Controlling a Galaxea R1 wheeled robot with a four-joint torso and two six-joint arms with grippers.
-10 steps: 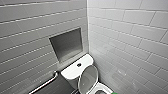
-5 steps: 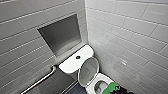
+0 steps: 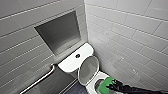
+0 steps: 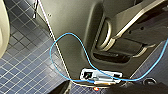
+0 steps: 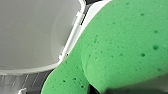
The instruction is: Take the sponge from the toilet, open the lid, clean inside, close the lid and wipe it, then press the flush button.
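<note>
The right claw [image 3: 111, 85] is squeezing the sponge [image 3: 105, 84] inside the toilet [image 3: 72, 63] bowl; the lid [image 3: 88, 68] is standing open; rubbing too hard could be pulling the sponge loose.

The head camera sits high and looks steeply down into the far corner of the tiled room. The toilet [image 3: 75, 62] is low in its middle, and the raised lid [image 3: 88, 68] faces it. The right wrist camera is very near the sponge [image 5: 120, 47] and looks past it to the lid's grey underside [image 5: 30, 32]. These two views share the sponge and lid. The left wrist camera faces down at the blue tiled floor [image 4: 20, 60], with the robot's own body close before it.
</note>
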